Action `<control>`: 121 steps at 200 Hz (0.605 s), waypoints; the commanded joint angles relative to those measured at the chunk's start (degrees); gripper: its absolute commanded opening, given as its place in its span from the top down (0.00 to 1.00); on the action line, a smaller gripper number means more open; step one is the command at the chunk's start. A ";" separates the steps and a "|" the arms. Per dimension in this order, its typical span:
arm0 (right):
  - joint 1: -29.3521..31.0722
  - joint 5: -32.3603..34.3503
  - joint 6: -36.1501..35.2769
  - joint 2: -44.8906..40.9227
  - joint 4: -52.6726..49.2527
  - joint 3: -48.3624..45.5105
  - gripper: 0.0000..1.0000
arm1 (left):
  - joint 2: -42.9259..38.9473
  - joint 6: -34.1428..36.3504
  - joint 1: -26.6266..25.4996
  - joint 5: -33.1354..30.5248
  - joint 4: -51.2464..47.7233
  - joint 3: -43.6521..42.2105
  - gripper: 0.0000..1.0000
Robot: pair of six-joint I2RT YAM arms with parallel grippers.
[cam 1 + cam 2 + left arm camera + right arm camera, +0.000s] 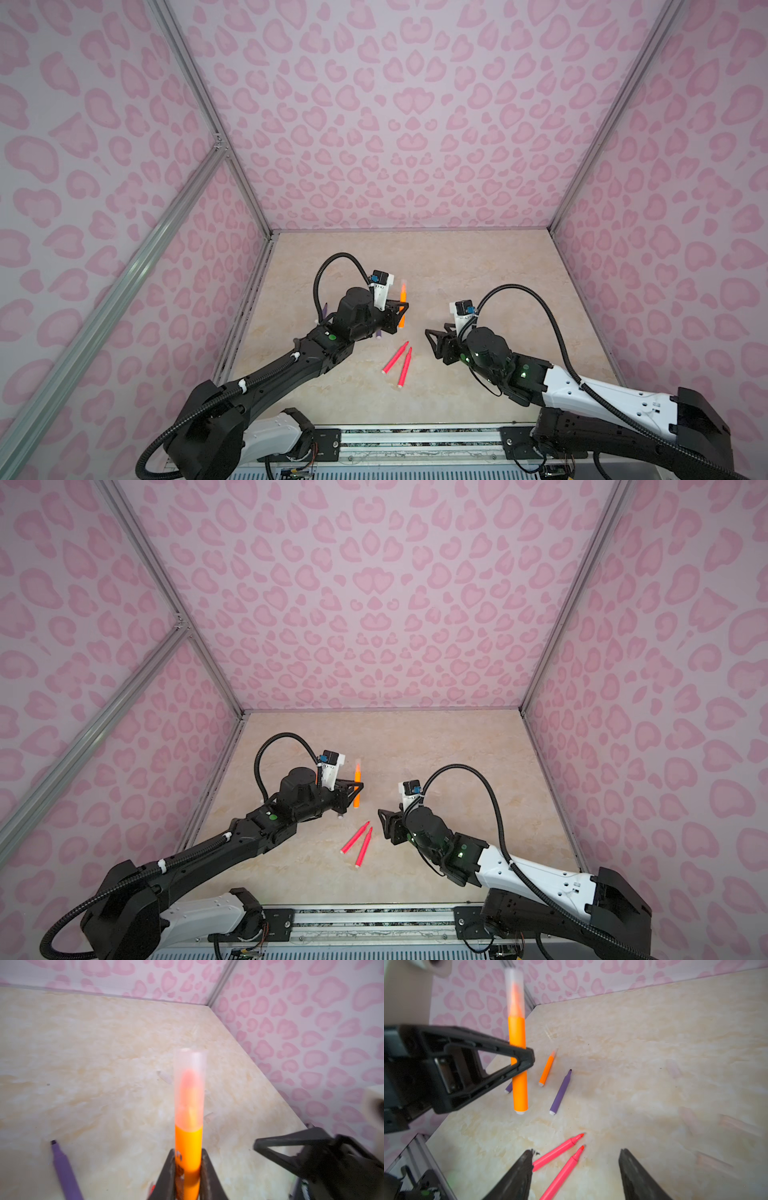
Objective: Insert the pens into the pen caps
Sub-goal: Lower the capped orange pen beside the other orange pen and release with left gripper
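Progress first: one pen looks done, five to go, by our reading. The left gripper (pixel 188 1153) is clamped on the barrel of an orange pen (pixel 188 1142), holding it upright above the table (pixel 457 270), and a clear cap (pixel 190 1076) sits over its tip, seated down to the barrel as far as we can tell through the blur. We use that held orange pen as the landmark. Lying on the table just behind it in the right wrist view are a second orange pen (pixel 547 1071), tip bare, and a purple pen (pixel 562 1091), tip bare. A second purple pen (pixel 508 1088) is partly hidden by the held one, so its tip we cannot see. The two pink-red pens (pixel 395 357) lie side by side on the robot's side of the held pen, both uncapped. Several loose caps (pixel 689 1120) show only as faint clear tubes on the table, well apart from the held pen and off to the right arm's side; we cannot count them surely. The right gripper (pixel 576 1151) has its jaws apart with nothing between them, and hangs near the held pen and apart from it, to the right of the pink-red tips. Likely next: set the capped pen down and fetch another pen and cap.
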 commanded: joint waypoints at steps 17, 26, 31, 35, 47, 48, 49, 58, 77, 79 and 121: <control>-3.30 3.96 3.12 1.38 0.39 2.70 0.24 | 3.95 -8.94 2.38 -28.15 -15.18 4.85 0.96; -3.31 4.66 3.18 2.39 0.77 3.65 0.23 | 5.03 -10.48 3.82 -30.12 -17.88 5.59 0.96; -3.30 4.74 3.14 2.82 0.71 4.09 0.23 | 5.57 -10.87 4.83 -29.86 -18.52 5.80 0.96; -3.32 4.91 3.09 3.34 0.71 4.59 0.23 | 5.95 -11.15 5.62 -29.26 -18.78 5.89 0.96; -3.29 5.00 3.07 4.50 0.08 5.46 0.22 | 7.75 -11.82 7.94 -27.93 -19.70 6.25 0.96; -3.32 5.03 3.06 4.61 -0.01 5.61 0.22 | 7.93 -11.89 8.11 -27.86 -19.79 6.31 0.96; -3.33 5.04 3.01 4.71 -0.05 5.64 0.22 | 8.11 -11.97 8.23 -27.82 -19.84 6.39 0.96; -3.25 4.88 2.79 5.46 -0.45 6.02 0.21 | 10.00 -12.37 9.71 -27.42 -21.26 7.34 0.96; -3.31 5.12 3.01 6.83 0.88 5.30 0.20 | 14.81 -11.66 12.52 -25.10 -23.62 10.36 0.96; -3.29 5.15 3.10 6.94 1.16 5.18 0.20 | 15.37 -11.32 12.78 -24.59 -23.68 10.73 0.96; -3.32 3.09 2.51 9.88 1.84 5.99 0.20 | 25.52 -6.51 14.14 -16.68 -25.12 18.27 0.96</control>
